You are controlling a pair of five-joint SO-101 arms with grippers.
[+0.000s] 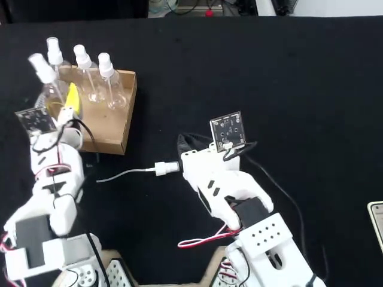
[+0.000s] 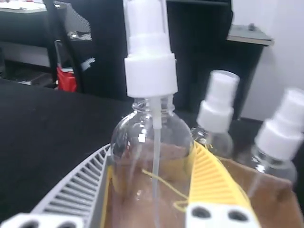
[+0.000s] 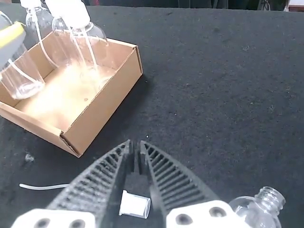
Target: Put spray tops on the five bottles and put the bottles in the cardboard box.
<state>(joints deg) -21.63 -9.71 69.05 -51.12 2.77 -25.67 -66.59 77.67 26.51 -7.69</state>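
Jaws of the left gripper (image 2: 152,159), one grey and one yellow, clamped on the clear belly of a bottle (image 2: 142,142) with its white spray top fitted; bottle upright over the left side of the cardboard box (image 1: 114,128), contact with the floor not discernible. Three other capped bottles (image 1: 90,82) stand in a row along the box's far side. Right gripper (image 3: 136,147) low over the black table (image 1: 269,72), jaws almost together with a thin slit between, gripping nothing. Loose spray top (image 1: 164,168) lies flat on the table under it, tube trailing toward the box. Uncapped bottle (image 3: 260,209) lies beside that gripper.
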